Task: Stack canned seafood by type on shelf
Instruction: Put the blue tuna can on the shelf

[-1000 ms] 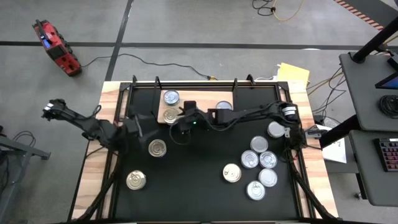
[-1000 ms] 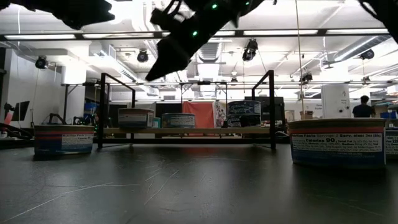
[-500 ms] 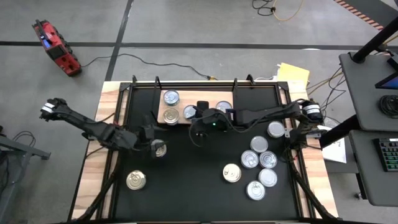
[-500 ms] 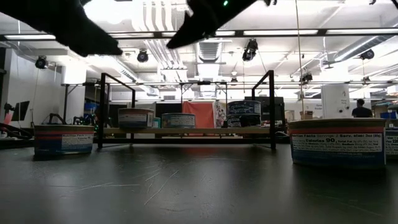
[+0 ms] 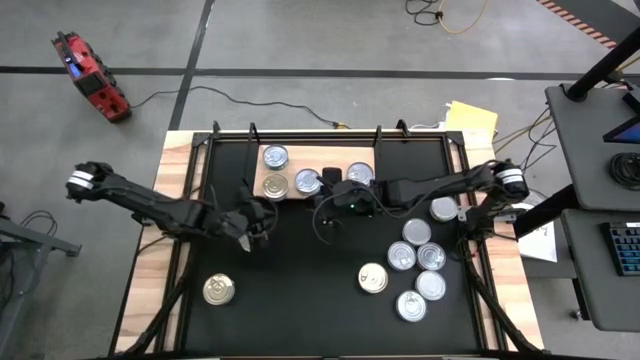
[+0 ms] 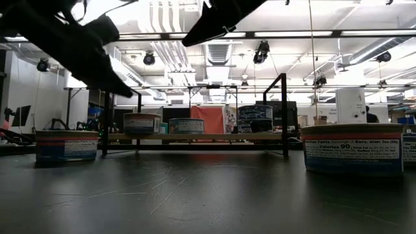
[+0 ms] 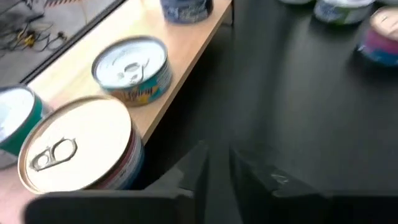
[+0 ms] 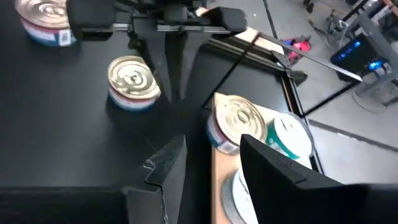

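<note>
The shelf [image 5: 318, 158], a light wooden board at the table's far middle, carries several cans: a gold-topped one [image 7: 78, 149] at its near edge, silver-topped ones [image 7: 132, 65] beside and behind it. A gold-topped can [image 8: 132, 81] stands on the black table near the shelf's left end. My left gripper [image 8: 176, 87] hangs slightly open just beside that can, off the table, with nothing between its fingers [image 7: 217, 177]. My right gripper [image 8: 211, 168] is open and holds nothing, raised in front of the shelf's near edge [image 5: 325, 212].
Several more cans [image 5: 420, 262] are grouped on the table's right half, and one gold-topped can [image 5: 218, 290] stands near the left front. A black tube frame [image 6: 284, 110] stands around the shelf. Bare black tabletop lies in the middle and front.
My left gripper has moved toward the table's right, over the gold-topped can near the shelf, and come down. My right gripper has drawn back from the shelf toward the table's right and risen, uncovering a silver-topped can that now stands on the shelf.
</note>
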Controlling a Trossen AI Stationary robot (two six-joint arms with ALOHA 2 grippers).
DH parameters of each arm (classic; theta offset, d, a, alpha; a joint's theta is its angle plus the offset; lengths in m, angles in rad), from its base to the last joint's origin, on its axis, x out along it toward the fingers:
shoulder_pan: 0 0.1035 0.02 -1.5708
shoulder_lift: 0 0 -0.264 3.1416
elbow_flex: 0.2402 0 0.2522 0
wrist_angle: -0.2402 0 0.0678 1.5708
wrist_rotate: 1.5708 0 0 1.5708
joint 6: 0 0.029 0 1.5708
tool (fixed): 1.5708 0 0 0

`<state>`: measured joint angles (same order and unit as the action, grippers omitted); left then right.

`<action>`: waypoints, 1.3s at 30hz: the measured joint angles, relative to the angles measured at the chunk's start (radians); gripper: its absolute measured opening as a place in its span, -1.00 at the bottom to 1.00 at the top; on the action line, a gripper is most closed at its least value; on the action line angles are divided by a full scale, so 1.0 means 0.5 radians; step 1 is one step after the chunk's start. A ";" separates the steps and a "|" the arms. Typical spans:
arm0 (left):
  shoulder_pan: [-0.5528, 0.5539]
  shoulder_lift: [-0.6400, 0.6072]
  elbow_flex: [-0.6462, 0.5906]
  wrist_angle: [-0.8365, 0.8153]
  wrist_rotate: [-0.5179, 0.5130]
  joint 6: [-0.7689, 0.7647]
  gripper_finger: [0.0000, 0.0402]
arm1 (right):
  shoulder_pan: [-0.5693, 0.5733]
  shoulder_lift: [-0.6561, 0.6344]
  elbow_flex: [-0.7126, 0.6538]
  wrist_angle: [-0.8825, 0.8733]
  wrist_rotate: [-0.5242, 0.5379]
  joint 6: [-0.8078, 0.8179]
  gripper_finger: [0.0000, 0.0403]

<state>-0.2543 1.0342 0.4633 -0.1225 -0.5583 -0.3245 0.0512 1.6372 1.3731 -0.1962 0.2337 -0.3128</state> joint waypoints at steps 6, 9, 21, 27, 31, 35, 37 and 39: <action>0.019 0.189 0.000 0.003 -0.008 -0.003 -0.98 | -0.002 -0.054 0.001 -0.140 0.007 0.076 -0.28; 0.022 0.272 0.000 0.013 -0.064 0.000 -0.99 | -0.001 -0.070 0.001 -0.214 0.006 0.121 -0.27; 0.112 0.431 0.000 0.041 -0.406 0.002 -1.00 | -0.002 -0.080 0.001 -0.303 0.006 0.140 -0.38; 0.217 0.461 0.000 0.051 -0.440 0.002 -1.00 | -0.002 -0.080 0.001 -0.327 0.006 0.141 -0.43; 0.280 0.457 0.000 0.056 -0.490 -0.006 -1.00 | -0.002 -0.080 0.001 -0.335 0.006 0.157 -0.46; 0.300 0.447 0.000 0.083 -0.489 -0.009 -1.00 | -0.002 -0.080 0.001 -0.352 0.006 0.158 -0.48; 0.300 0.444 0.000 0.087 -0.489 -0.008 -1.00 | -0.002 -0.080 0.001 -0.360 0.006 0.158 -0.48; 0.300 0.443 0.000 0.096 -0.491 0.001 -1.00 | -0.002 -0.080 0.001 -0.370 0.006 0.165 -0.48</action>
<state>-0.1041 1.2554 0.4633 -0.0743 -0.8036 -0.3239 0.0502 1.5970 1.3735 -0.3811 0.2365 -0.2302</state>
